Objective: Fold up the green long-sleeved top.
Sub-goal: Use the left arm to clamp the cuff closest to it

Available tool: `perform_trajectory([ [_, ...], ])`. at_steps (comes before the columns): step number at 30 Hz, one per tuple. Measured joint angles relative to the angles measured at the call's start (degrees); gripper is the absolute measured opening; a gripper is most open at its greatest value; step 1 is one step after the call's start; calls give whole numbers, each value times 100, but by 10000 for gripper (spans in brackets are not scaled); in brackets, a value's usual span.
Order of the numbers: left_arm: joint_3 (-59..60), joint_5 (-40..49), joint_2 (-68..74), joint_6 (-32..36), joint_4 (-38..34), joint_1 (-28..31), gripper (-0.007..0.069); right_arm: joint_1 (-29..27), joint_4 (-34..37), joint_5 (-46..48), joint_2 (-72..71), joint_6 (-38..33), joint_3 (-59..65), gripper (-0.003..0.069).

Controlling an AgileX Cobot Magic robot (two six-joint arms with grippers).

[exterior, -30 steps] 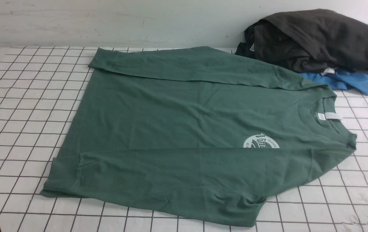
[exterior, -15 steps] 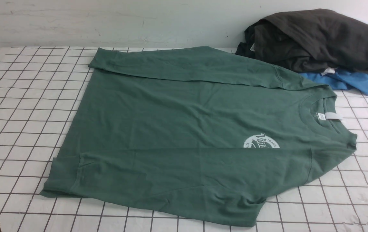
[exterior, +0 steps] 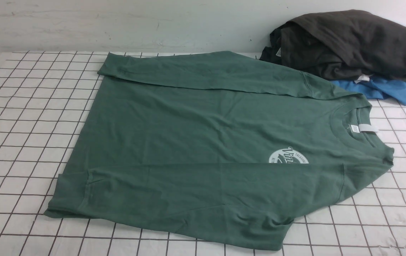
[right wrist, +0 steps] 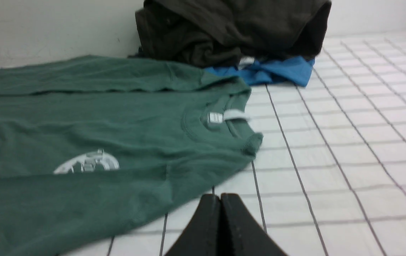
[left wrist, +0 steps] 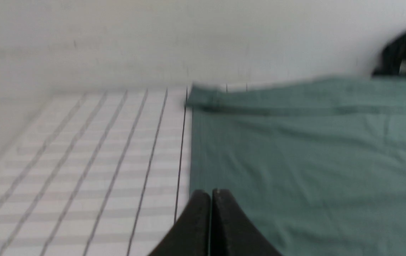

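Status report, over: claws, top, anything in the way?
Left claw, right claw shut, empty. Top flat, sleeves folded in. Dark pile, blue garment by its shoulder.

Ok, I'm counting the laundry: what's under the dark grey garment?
A bright blue garment lies under the dark grey garment, only its near edge showing; the rest is covered.

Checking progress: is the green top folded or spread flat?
Partly folded: green long-sleeved top lies flat, both sleeves folded in, near one covering half the logo.

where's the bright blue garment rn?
Front view: the bright blue garment lies at the far right of the white gridded table, tucked under the dark charcoal-grey garment heap, just beyond the shoulder of the dull green long-sleeved cotton top.
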Motion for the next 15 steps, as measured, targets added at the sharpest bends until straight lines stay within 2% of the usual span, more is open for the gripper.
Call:
perform_trajectory([
  [1, 0, -741, 0, -31, 0, 0, -8, 0, -30, -749, 0, 13, 11, -15],
  [2, 0, -741, 0, -31, 0, 0, -8, 0, -36, -749, 0, 13, 11, -15],
  [4, 0, -1759, 0, -36, 0, 0, -8, 0, -48, -2084, 0, 53, 11, -15],
  [7, 0, -2996, 0, -94, -49, 0, -8, 0, -59, -3430, 0, 307, 11, -15],
  [10, 0, -3816, 0, -440, -204, 0, -8, 0, -53, -4536, 0, 642, 11, -15],
  [12, -130, -3846, 0, -774, -268, 0, -8, 0, -34, -4940, 0, 734, 11, -15],
  [15, -1005, -2732, 221, -1137, -338, 0, -8, 0, -7, -4712, 0, 747, -225, -15],
])
